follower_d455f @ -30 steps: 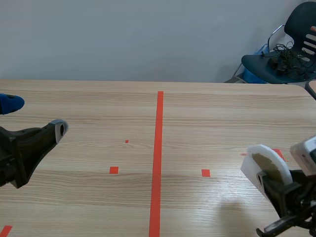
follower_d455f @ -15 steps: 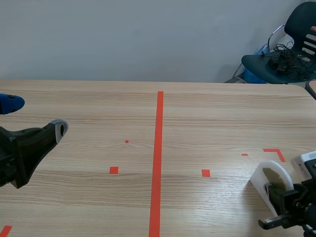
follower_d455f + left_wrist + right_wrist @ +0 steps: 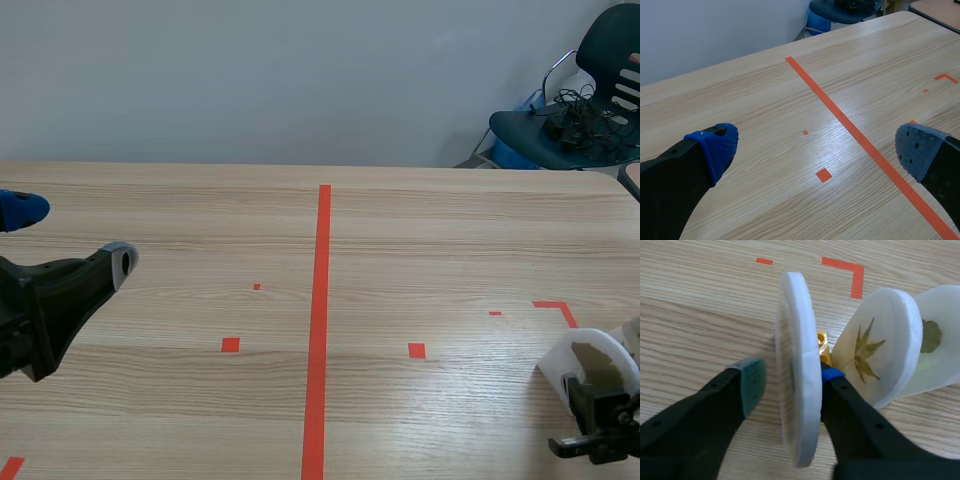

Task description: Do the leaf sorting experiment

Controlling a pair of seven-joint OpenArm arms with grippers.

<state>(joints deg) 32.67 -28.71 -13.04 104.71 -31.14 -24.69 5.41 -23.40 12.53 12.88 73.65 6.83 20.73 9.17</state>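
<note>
while the left gripper (image 3: 70,238) hangs spread over the desk (image 3: 420,240) in the scene view, the right gripper (image 3: 600,415) sits low with one white disc (image 3: 590,355) standing on edge in it, a brownish leaf (image 3: 598,358) on its face; only this one disc shows here. in the left wrist view the left gripper (image 3: 815,150) is wide open, two blue pads well apart, with only bare desk (image 3: 740,85) between them. in the right wrist view the white disc (image 3: 800,365) stands upright inside the right gripper (image 3: 792,382): one finger touches it, but the grey-green pad (image 3: 752,385) opposite stands just off it with a sliver of desk showing, so the gripper reads as slightly spread, not pinching. beside the touching finger lie a second disc (image 3: 890,325) bearing a maple-like leaf (image 3: 862,352) and a third disc (image 3: 945,365) bearing a round green leaf (image 3: 930,335): three discs, three leaves. likely this disc is being set down with the others; next, the gripper must back away without toppling it.
</note>
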